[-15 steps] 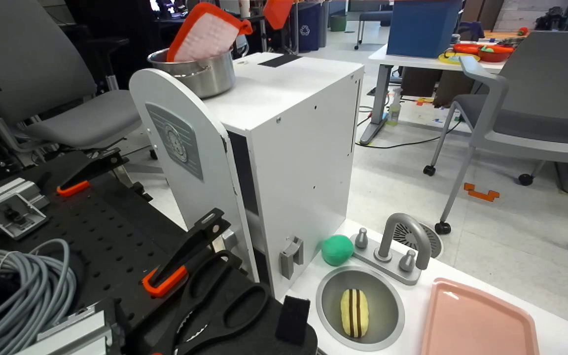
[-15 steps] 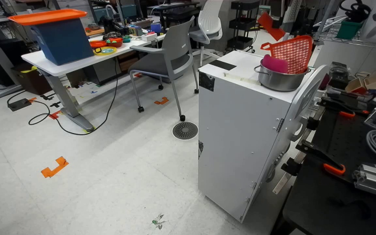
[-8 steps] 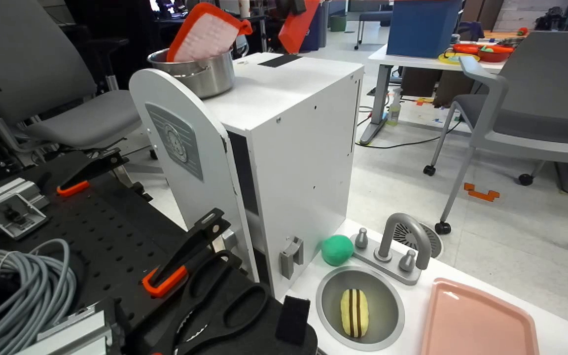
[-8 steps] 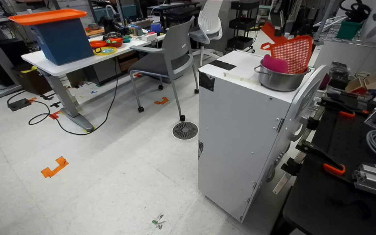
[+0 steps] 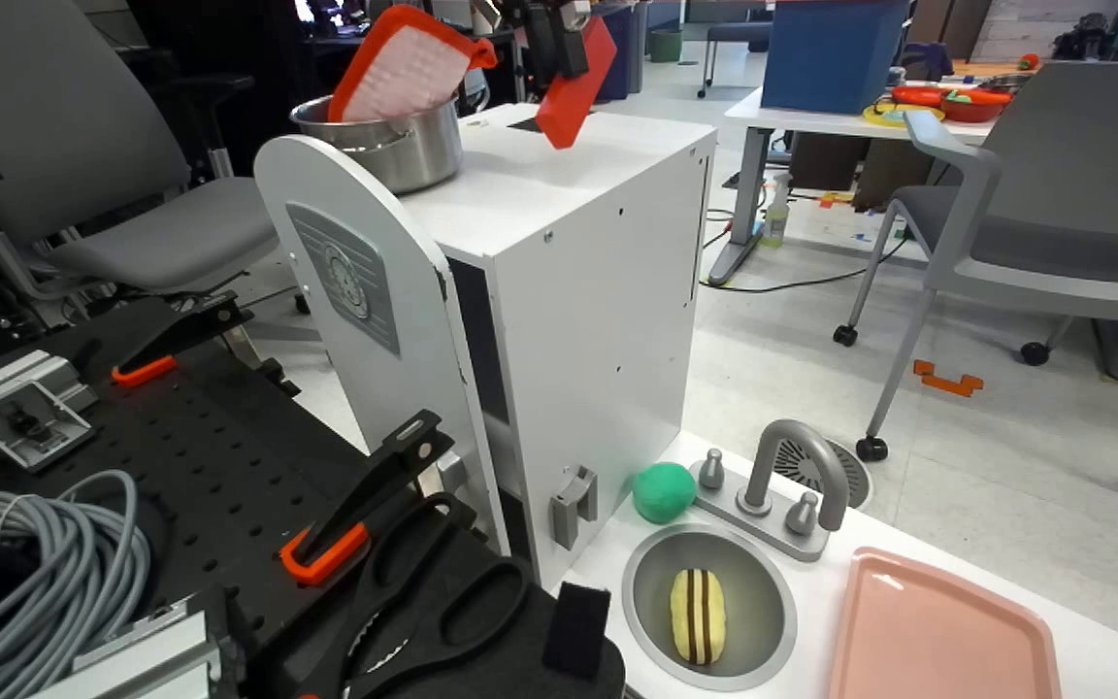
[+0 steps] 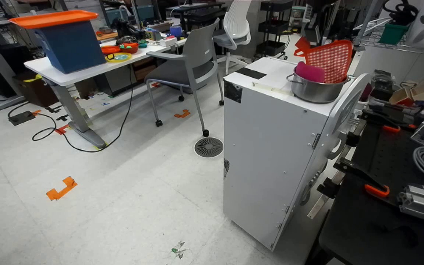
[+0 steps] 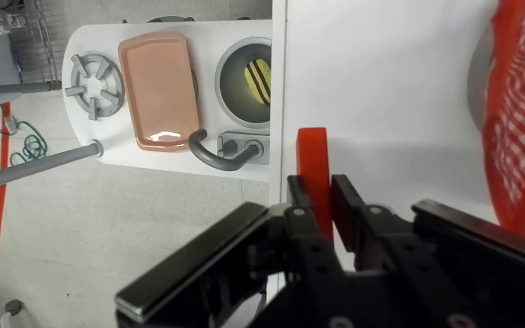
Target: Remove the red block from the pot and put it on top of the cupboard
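The red block [image 5: 578, 89] is held tilted by my gripper [image 5: 571, 50] over the flat white top of the cupboard [image 5: 578, 320]. In the wrist view, the gripper [image 7: 317, 182] is shut with its black pads on either side of the block [image 7: 313, 152], which sticks out past the fingertips near the cupboard's edge. I cannot tell whether its lower end touches the top. The silver pot [image 5: 423, 150] stands on the cupboard, apart from the block. In an exterior view, the block [image 6: 303, 43] shows partly behind the pot [image 6: 317, 92] and its contents.
A red-edged checked mitt [image 6: 329, 60] and a pink item [image 6: 309, 71] stick up from the pot. Beside the cupboard are a sink [image 5: 777, 621] with a yellow striped piece, a faucet [image 5: 806, 437], a green ball [image 5: 664, 492] and a pink tray [image 5: 947, 631].
My gripper has come down with the red block, lowering it toward the cupboard top, and the block's tilt has changed. The pot and the cupboard have not moved.
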Controlling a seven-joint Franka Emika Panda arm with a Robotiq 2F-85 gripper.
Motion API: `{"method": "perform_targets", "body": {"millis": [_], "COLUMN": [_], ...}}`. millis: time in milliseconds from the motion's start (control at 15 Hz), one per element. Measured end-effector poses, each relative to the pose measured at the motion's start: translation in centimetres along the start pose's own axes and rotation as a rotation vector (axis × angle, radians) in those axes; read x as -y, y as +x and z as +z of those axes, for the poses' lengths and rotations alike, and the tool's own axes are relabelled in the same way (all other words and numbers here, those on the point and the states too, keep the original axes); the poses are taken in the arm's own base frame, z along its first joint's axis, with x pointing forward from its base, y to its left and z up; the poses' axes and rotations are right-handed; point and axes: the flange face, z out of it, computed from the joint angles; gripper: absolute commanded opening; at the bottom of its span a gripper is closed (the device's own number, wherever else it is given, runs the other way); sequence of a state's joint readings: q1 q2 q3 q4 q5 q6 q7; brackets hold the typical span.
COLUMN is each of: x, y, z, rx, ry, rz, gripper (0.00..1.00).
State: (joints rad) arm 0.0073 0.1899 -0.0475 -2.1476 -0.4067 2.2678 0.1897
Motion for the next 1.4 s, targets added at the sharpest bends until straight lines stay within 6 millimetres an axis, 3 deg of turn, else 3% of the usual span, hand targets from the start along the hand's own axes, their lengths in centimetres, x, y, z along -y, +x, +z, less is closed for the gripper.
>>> {"method": "perform_targets", "body": {"millis": [533,600,667,800,1267,1400], "x": [0.36,0.38,0.39,0.40,0.40,0.40], "y": [-0.11,-0.13,-0.15,-0.18,-0.18,-0.18], "z": [1.10,1.14,1.16,1.19,1.19,1.19], "rx": [0.021,0.022,0.023,0.023,0.024,0.024], "ry": [0.001,0.001,0.001,0.001,0.001,0.002], "rz": [-0.007,-0.007,-0.007,-0.007,-0.007,-0.007], "gripper": [0.05,0.20,0.45,0.50,0.99,1.00]}}
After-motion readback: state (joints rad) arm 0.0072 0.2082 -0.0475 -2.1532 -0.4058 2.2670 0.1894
